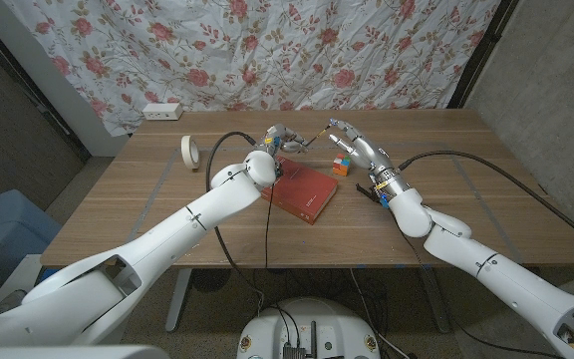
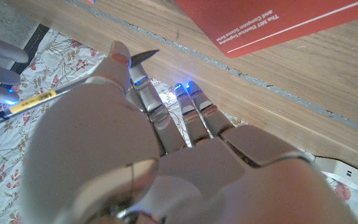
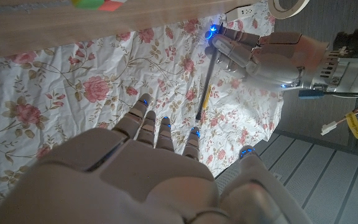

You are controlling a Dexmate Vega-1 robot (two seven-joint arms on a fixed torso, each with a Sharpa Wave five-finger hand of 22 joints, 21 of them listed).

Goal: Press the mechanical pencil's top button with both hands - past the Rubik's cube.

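The mechanical pencil point(image 1: 307, 142) is up in the air, past the Rubik's cube point(image 1: 341, 166), above the far part of the wooden surface point(image 1: 147, 189). The left robot hand point(image 1: 279, 141) holds it, with its fingers wrapped around the end that has the point. The pencil sticks out toward the right robot hand point(image 1: 346, 133).

The right robot hand holds nothing. Its fingers reach out, a little apart, toward the free end of the pencil. I cannot tell if they touch it yet.

I think the pencil is very light. It is thin and stiff, and it looks smooth, so it could slip or spin in the fingers. The tip is sharp, and the lead inside would snap easily. The best place to hold it is around the middle of the body, where the yellow label is. The button is at the end away from the point. I think it needs only a soft push, straight along the pencil. A push from the side could tip the pencil out of the grip.

Now let us count. There is one pencil, one Rubik's cube, one red book point(image 1: 302, 193), one roll of tape point(image 1: 192, 152) and one white power strip point(image 1: 160, 112). There are two robot hands.
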